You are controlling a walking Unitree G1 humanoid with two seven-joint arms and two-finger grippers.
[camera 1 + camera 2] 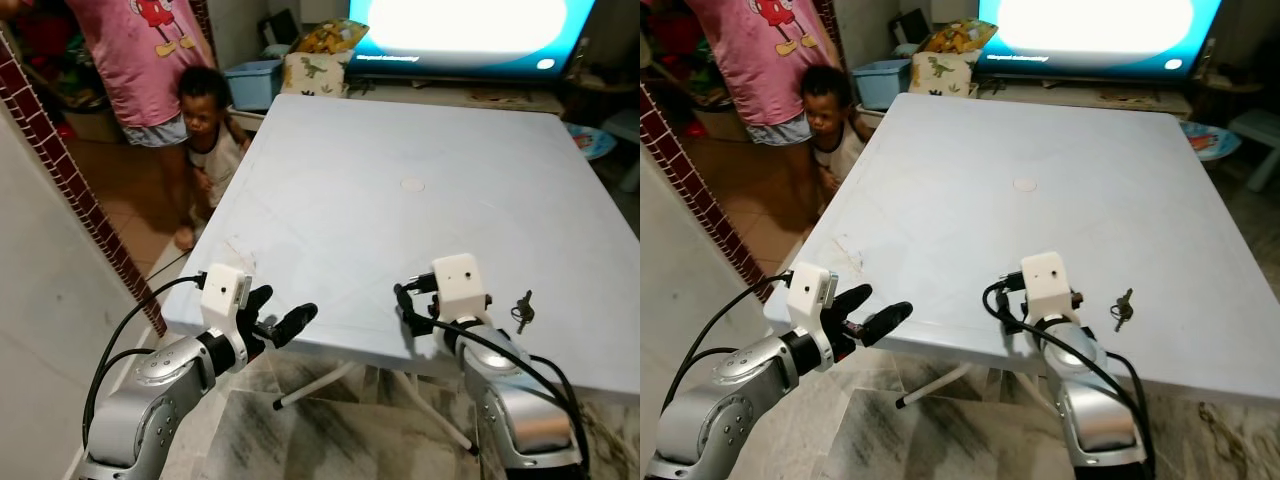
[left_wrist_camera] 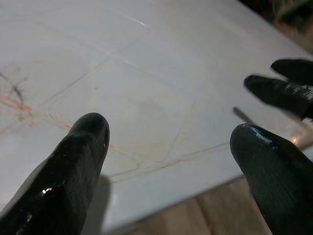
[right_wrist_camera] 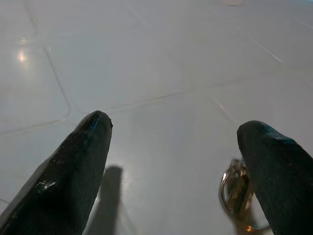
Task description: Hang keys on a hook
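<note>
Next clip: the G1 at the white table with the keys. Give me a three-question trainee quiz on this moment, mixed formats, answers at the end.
1. True or false: the keys lie on the white table, not held by either gripper.
2. Which gripper is nearer the keys? A) left gripper B) right gripper
3. Fill in: in the right wrist view the key ring sits beside one of the right gripper's ____.

Key
1. True: they rest near the table's front edge, on the robot's right.
2. B: the right gripper hovers over the table just beside them, fingers spread; the left gripper is open at the front-left edge.
3. Fingers.
</note>
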